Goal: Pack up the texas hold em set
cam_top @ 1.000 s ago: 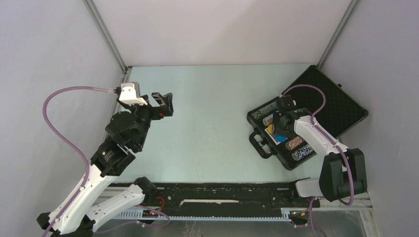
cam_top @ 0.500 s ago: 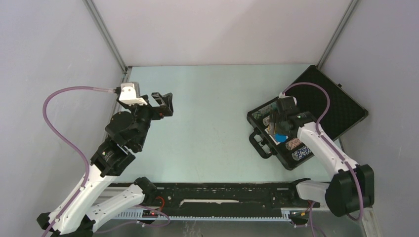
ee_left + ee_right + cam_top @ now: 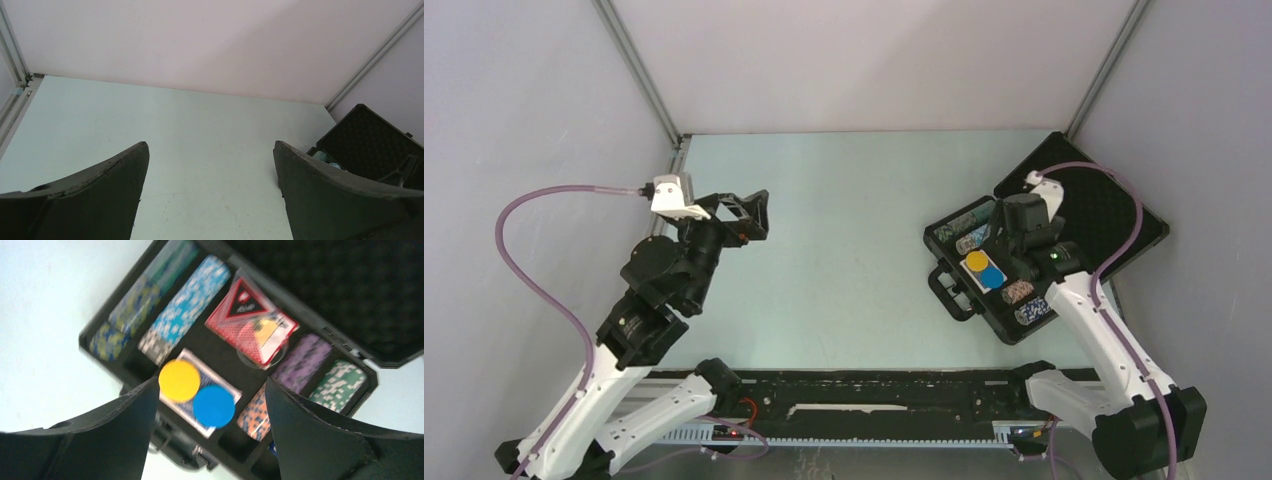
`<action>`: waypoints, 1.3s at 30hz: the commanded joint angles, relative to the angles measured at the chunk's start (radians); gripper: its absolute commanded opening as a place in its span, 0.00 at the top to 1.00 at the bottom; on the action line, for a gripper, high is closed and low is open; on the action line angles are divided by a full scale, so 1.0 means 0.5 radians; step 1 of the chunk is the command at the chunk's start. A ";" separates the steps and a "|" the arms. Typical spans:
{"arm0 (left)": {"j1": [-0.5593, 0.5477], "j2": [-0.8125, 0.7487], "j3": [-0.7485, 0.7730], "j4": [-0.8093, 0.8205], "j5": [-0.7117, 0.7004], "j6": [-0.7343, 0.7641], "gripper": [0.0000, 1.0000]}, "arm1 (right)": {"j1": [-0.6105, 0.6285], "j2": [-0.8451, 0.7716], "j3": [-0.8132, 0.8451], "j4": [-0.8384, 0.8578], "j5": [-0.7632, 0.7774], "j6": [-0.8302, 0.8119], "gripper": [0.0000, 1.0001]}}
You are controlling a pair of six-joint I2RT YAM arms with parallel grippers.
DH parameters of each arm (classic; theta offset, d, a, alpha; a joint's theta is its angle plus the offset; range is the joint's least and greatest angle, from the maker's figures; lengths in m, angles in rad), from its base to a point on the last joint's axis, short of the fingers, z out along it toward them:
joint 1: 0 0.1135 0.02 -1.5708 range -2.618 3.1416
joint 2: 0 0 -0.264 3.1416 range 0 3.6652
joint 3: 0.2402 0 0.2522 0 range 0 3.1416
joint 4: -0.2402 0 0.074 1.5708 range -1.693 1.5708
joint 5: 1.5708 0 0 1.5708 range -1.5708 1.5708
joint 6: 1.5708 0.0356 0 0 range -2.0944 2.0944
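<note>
Above the case (image 3: 325, 285), the right pincer (image 3: 212, 385) hangs pointing downward, spread wide and empty.

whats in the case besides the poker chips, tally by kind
yellow disc: 1
blue disc: 1
clear disc: 1
card deck: 2
total: 5
</note>
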 commanded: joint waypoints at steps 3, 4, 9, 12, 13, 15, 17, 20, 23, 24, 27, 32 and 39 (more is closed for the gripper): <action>-0.032 -0.093 -0.033 0.077 0.052 -0.022 0.00 | -0.253 -0.003 0.085 0.329 0.637 0.550 0.02; -0.037 -0.115 -0.037 0.083 0.052 -0.022 0.00 | -0.316 0.001 0.085 0.352 0.650 0.646 0.01; -0.069 -0.135 -0.053 0.104 0.045 -0.013 0.00 | -0.656 0.049 0.084 0.719 0.514 0.727 0.00; -0.096 -0.128 -0.072 0.127 0.036 0.011 0.00 | -0.821 0.157 0.136 0.861 0.459 0.771 0.00; -0.098 -0.130 -0.080 0.139 0.020 0.025 0.00 | -0.876 0.196 0.166 0.857 0.447 0.800 0.00; -0.114 -0.114 -0.100 0.158 -0.033 0.059 0.00 | -0.980 0.264 0.213 0.870 0.400 0.863 0.00; -0.131 -0.088 -0.106 0.164 -0.078 0.090 0.00 | -1.055 0.327 0.218 0.994 0.350 0.853 0.01; -0.162 -0.061 -0.109 0.170 -0.114 0.136 0.00 | -1.148 0.473 0.257 1.289 -0.100 0.550 0.04; -0.190 -0.037 -0.110 0.180 -0.169 0.194 0.00 | -1.163 0.667 0.484 1.253 -0.441 0.074 0.05; -0.197 -0.025 -0.115 0.185 -0.202 0.216 0.00 | -1.160 0.747 0.587 1.178 -0.482 -0.035 0.05; -0.237 0.018 -0.132 0.216 -0.301 0.284 0.00 | -1.155 0.977 0.860 0.939 -0.505 -0.277 0.05; -0.298 0.088 -0.171 0.280 -0.402 0.402 0.00 | -1.044 1.367 1.255 0.627 -0.436 -1.036 0.06; -0.300 0.128 -0.214 0.350 -0.498 0.469 0.00 | -0.850 1.816 1.704 0.387 0.397 -1.767 0.02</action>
